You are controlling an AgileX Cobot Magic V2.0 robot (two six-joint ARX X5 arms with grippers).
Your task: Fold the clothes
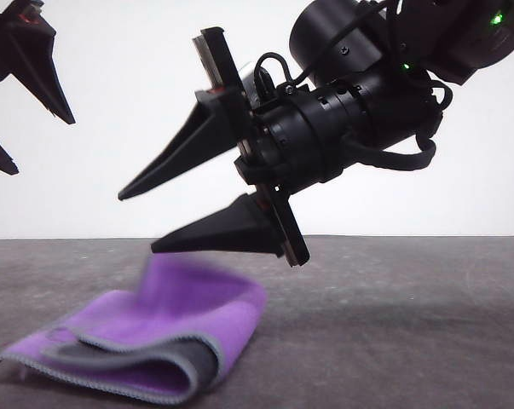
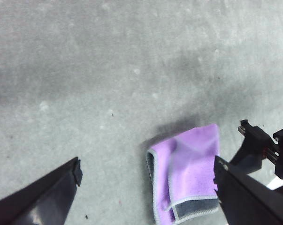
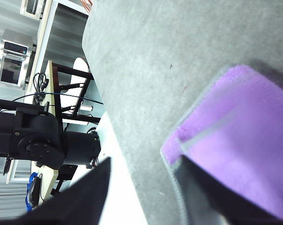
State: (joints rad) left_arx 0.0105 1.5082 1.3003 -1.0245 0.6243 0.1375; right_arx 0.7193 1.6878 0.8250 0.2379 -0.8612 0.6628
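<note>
Right gripper (image 1: 146,221) closest to the front camera, hanging above the table (image 1: 393,324), fingers spread wide and pinching nothing, tips aimed toward 8 o'clock. Largest after it: grey table, bare around the cloth (image 1: 154,341). Cloth lying folded at about 7 o'clock in the front view, just below the right fingertips and apart from them; purple face up, a dark grey flap turned over along the near edge, light grey stitching tracing the borders. Upper layer slightly blurred at its raised back edge. Left gripper (image 1: 9,136) at 10 o'clock in the front view, high and well apart from the cloth, two dark fingers spread with nothing between. Seen from the left wrist camera: cloth (image 2: 186,173) flat on the table (image 2: 108,70), between the spread left fingers (image 2: 42,197). From the right wrist camera: purple cloth (image 3: 244,150) resting on the table (image 3: 169,51) near its edge, grey flap beside one dark finger (image 3: 75,197).
</note>
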